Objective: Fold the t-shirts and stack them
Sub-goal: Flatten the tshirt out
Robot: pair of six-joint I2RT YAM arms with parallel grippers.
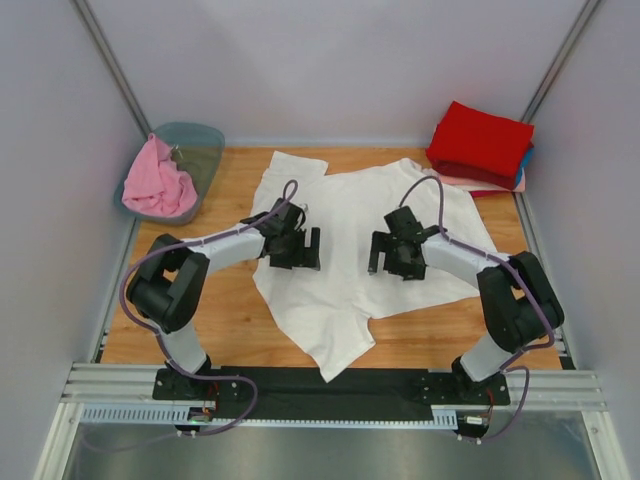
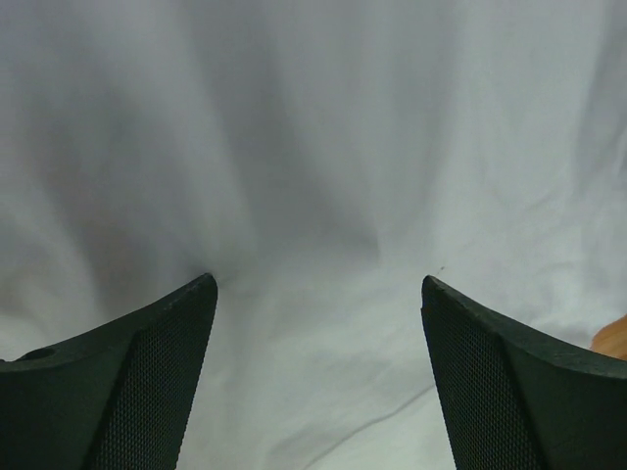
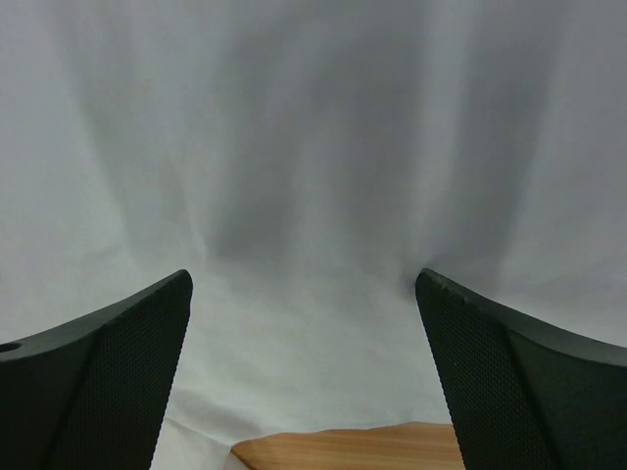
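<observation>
A large white t-shirt lies spread and rumpled across the middle of the wooden table. Both grippers rest low on it, jaws wide. My left gripper sits on its left part, open, with only white cloth between the fingers. My right gripper sits on its right part, open, over cloth near a hem where bare wood shows. A pink t-shirt is bunched in the tub. Folded red, blue and pale peach t-shirts are stacked at the back right.
A translucent grey-green tub stands at the back left corner. Grey walls close in the table on three sides. The black arm base rail runs along the near edge.
</observation>
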